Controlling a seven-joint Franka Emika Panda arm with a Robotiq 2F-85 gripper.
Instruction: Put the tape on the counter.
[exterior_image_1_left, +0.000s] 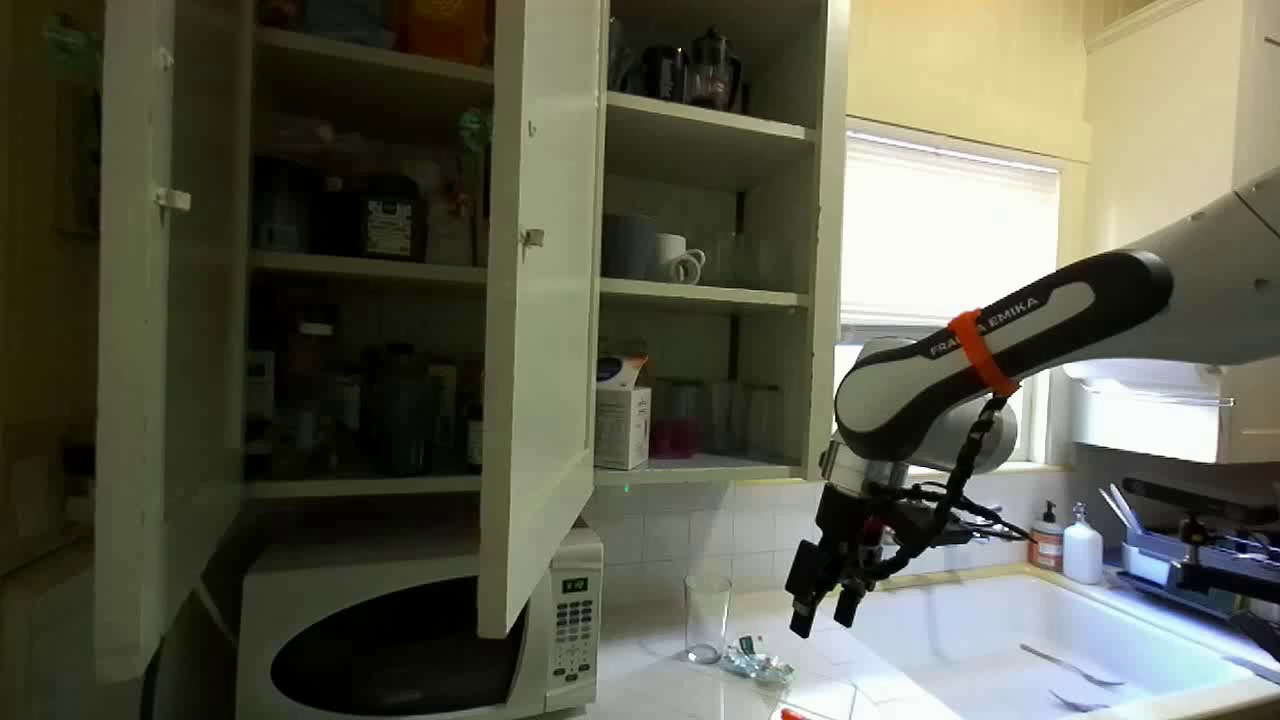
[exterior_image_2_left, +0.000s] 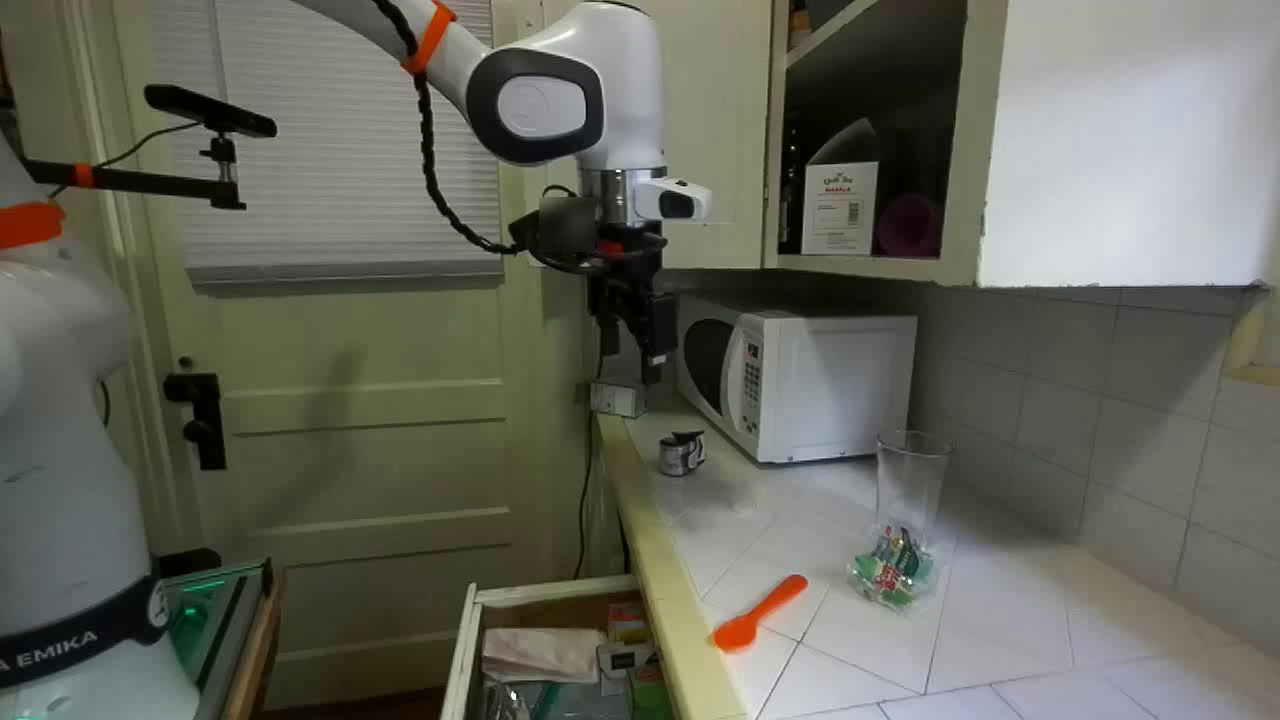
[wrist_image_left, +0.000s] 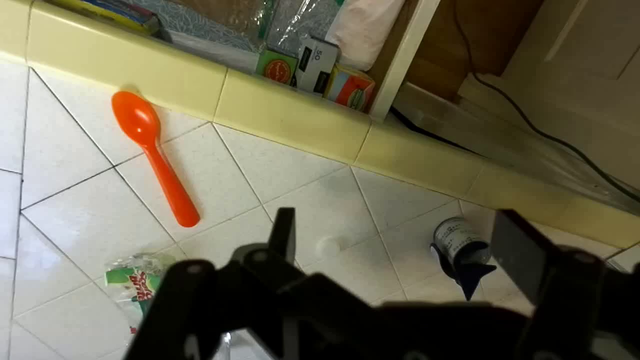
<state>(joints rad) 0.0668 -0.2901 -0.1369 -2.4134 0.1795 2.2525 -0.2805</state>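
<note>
The pale tiled counter (exterior_image_1_left: 650, 690) also shows in an exterior view (exterior_image_2_left: 1010, 620) and in the wrist view (wrist_image_left: 80, 225). On it lies a small grey cylinder with a printed side and a dark pointed piece (wrist_image_left: 457, 240), also in an exterior view (exterior_image_2_left: 680, 455). It looks like a tape roll in a dispenser, but I cannot be sure. My gripper (exterior_image_2_left: 632, 362) hangs above the counter, pointing down, with nothing between its fingers. The fingers (wrist_image_left: 395, 232) are wide apart in the wrist view, and the cylinder appears near the right finger, below it. The gripper (exterior_image_1_left: 823, 618) also shows in an exterior view.
An orange spoon (exterior_image_2_left: 762, 612), a clear glass (exterior_image_2_left: 912, 480) and a crinkled packet (exterior_image_2_left: 893, 570) are on the counter. A white microwave (exterior_image_2_left: 830, 380) stands behind. An open drawer (exterior_image_2_left: 470, 650) is below the front edge. Cupboard doors (exterior_image_1_left: 545, 300) hang open. A sink (exterior_image_1_left: 1000, 610) adjoins.
</note>
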